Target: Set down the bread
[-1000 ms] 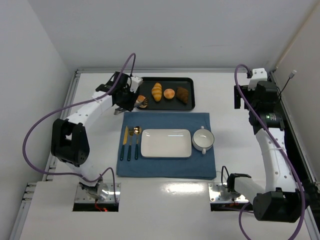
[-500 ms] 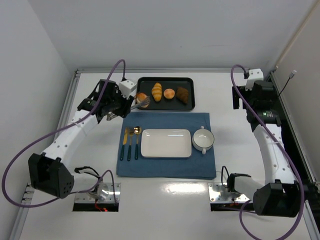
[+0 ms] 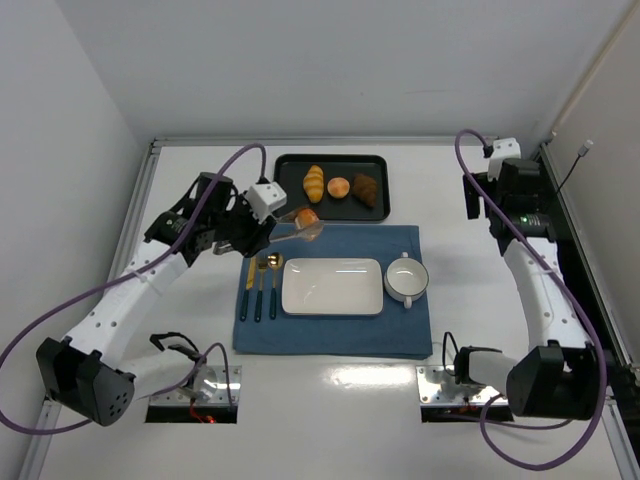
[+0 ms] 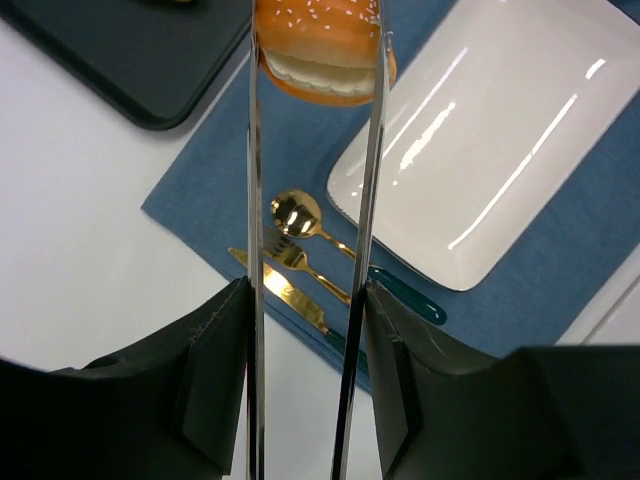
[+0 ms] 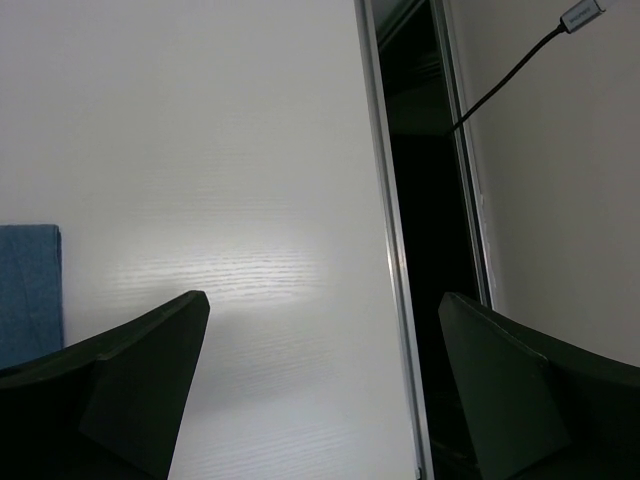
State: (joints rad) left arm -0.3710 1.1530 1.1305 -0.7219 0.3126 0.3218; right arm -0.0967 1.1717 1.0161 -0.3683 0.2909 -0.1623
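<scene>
Lifted clear: the bread (image 4: pixel 322 45), a sesame-topped bun, hangs in the air over the far left corner of the blue mat (image 3: pixel 330 335), pinched near the tips of the tongs (image 4: pixel 254 200). My left tool (image 4: pixel 308 290) is clamped on the two arms of those tongs, and that squeeze is what holds the bun. A second ago the bun sat at the near left corner of the black tray (image 3: pixel 290 172). Half a second ago it was still at that corner, in the tongs. Now it has crossed the tray's near edge, leaving a yellow ridged roll (image 3: pixel 314 183), a round orange-pink bun (image 3: pixel 339 187) and a dark brown piece (image 3: pixel 365 189) behind. I read the pick as done and the carry as under way. The white plate (image 3: pixel 332 286) at the middle of the mat lies just ahead of the bun and looks the likely landing place, with the gold cutlery (image 3: pixel 262 285) along its left edge. What remains, as I judge it, is to bring the bun over the plate, lower it and ease the squeeze. The grip sits far out on slim arms, so a quick swing could let the bun slip. My right tool (image 5: pixel 322 300) stands open and empty over the far right corner of the table (image 3: pixel 470 300), taking no part.
</scene>
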